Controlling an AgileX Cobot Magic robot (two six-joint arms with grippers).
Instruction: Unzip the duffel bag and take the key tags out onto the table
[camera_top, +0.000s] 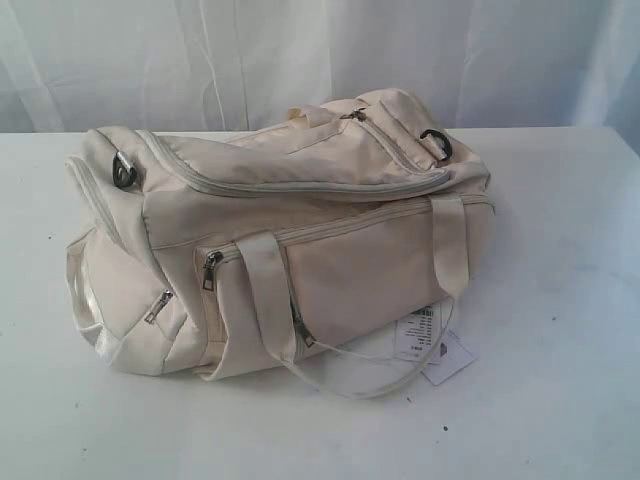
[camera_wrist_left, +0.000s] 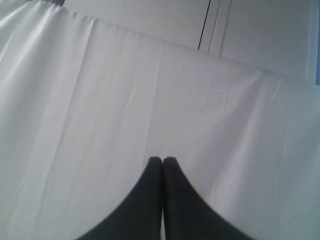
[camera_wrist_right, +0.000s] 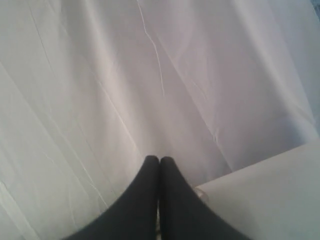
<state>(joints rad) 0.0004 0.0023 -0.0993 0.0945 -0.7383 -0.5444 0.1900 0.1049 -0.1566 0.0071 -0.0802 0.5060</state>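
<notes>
white curtain (camera_top: 300, 50) hangs behind a broad white table (camera_top: 570, 400), and the duffel bag (camera_top: 330, 250) lies near its middle, long axis running across the exterior view, left end a little nearer the camera. the zippers (camera_top: 300, 189) that show look closed, so the key tags are hidden, presumably inside. neither arm appears in that view; each wrist camera faces mostly curtain, so both seem clear of the bag and i cannot tell which is nearer. left tool (camera_wrist_left: 162, 161) is clenched on nothing, right tool (camera_wrist_right: 159, 159) likewise. a small pull (camera_top: 352, 115) sits on top toward the right end — likely the right arm's side.
</notes>
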